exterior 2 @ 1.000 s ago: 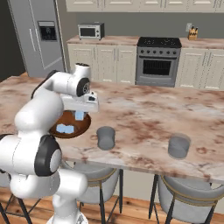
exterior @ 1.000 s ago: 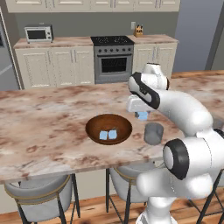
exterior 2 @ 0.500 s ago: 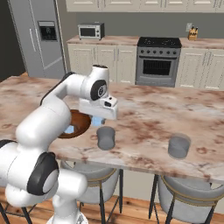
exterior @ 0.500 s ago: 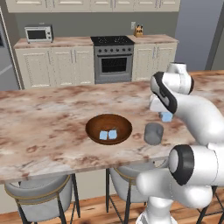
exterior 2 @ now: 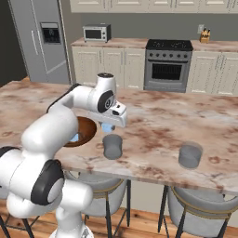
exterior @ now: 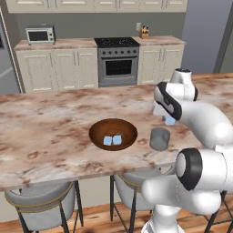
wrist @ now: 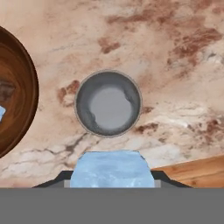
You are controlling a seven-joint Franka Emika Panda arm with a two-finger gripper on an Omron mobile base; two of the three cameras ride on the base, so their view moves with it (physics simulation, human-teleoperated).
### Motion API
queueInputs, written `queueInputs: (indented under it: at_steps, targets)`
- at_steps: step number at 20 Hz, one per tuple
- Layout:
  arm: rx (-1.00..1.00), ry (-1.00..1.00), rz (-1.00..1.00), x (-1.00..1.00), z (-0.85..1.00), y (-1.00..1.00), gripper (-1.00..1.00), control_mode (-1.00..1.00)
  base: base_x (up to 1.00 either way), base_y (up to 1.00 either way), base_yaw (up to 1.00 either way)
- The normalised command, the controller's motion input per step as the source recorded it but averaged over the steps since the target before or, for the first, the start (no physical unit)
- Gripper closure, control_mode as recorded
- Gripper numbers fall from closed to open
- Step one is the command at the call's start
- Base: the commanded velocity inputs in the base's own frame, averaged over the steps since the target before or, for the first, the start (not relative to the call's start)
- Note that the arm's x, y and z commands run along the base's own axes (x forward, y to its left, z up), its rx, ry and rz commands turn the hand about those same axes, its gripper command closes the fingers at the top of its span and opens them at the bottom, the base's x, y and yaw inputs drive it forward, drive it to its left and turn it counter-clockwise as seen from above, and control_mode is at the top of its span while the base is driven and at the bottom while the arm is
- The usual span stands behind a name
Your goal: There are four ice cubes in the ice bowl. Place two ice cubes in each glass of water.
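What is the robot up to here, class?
The arm's gripper holds an ice cube above the counter, next to the nearer glass and not yet over it. In the hand view the glass sits just ahead of the cube. Two cubes lie in the bowl. A second glass stands farther right along the counter.

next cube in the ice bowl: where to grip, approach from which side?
Straight down from above, pinching two opposite flat faces of an ice cube. The two cubes lie side by side on the floor of the ice bowl, whose raised rim blocks a sideways approach; close across the faces not shared with its neighbour. The gripper is busy, shut on another cube near a glass.
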Motion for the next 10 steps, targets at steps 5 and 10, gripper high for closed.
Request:
queueInputs:
  at_steps: [5,10]
  targets:
    - [0.0,0.0,0.0,0.72,-0.23,0.0,1.0,-1.0,0.0,0.0,0.0]
    - [0.01,0.0,0.0,0.1,-0.15,0.0,1.0,-1.0,0.0,0.0,0.0]
